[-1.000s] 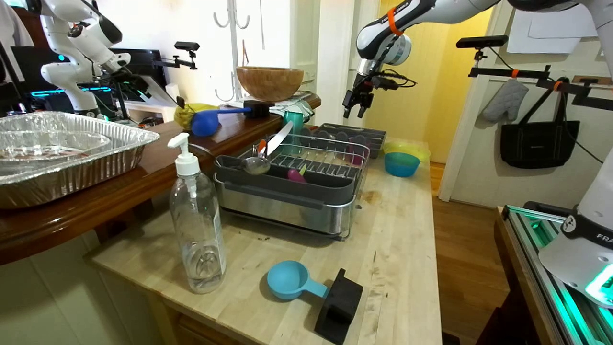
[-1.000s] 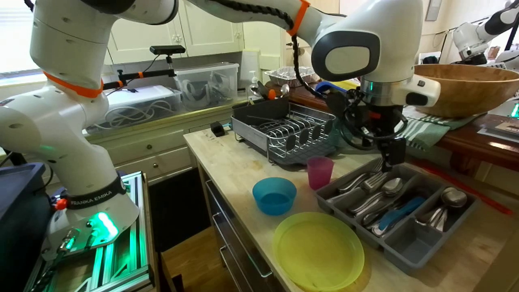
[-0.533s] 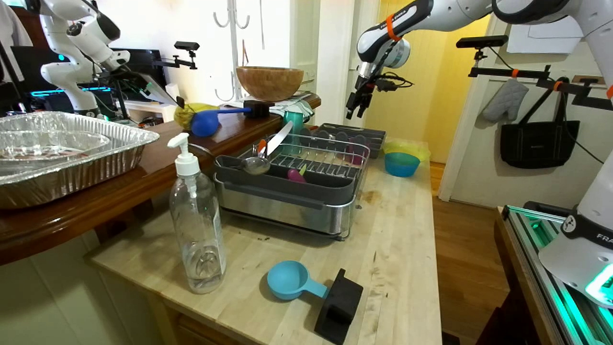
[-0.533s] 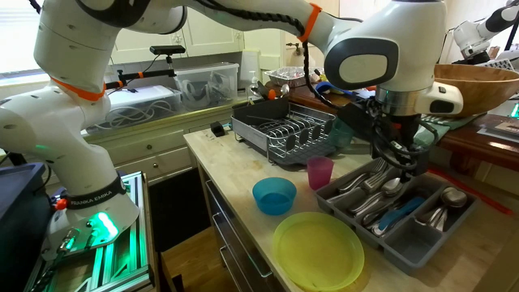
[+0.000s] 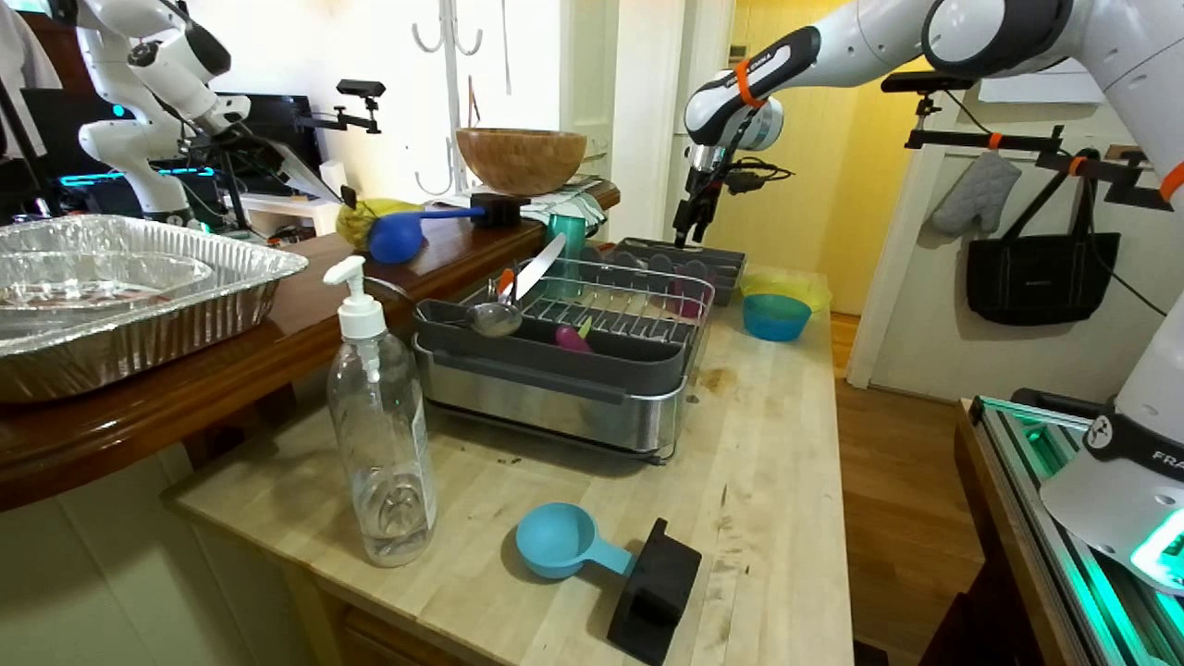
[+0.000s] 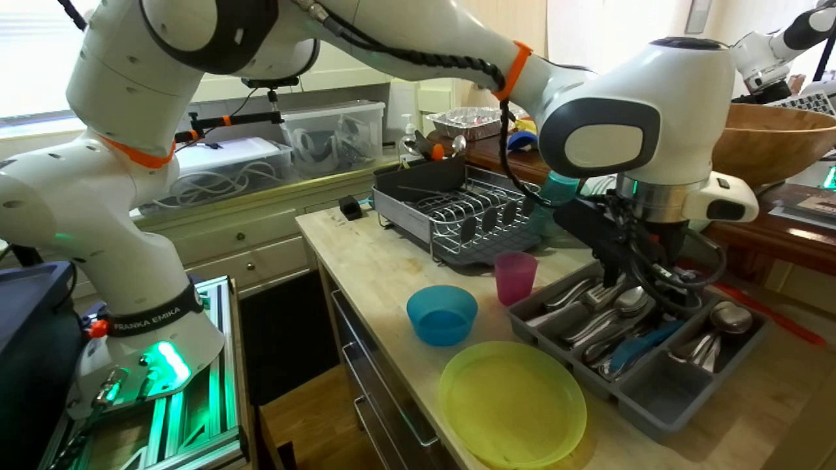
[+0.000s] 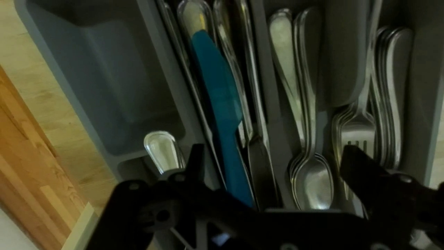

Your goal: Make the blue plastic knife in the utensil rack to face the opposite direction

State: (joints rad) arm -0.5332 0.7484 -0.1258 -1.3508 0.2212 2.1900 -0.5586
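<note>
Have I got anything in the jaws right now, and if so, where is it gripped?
Nothing is held: the jaws stand open over the grey cutlery tray, and the blue plastic knife lies in it beside a metal knife.

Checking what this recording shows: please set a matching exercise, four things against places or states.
1. Slim blue plastic knife
2. Black robot fingers
3. Tapered pink plastic cup
4. Rectangular silver foil tray

A. On dark polished wooden counter
B. Spread apart, holding nothing
C. Lying among metal cutlery
D. Beside rectangular grey plastic cutlery tray

Pairs: 1-C; 2-B; 3-D; 4-A.
</note>
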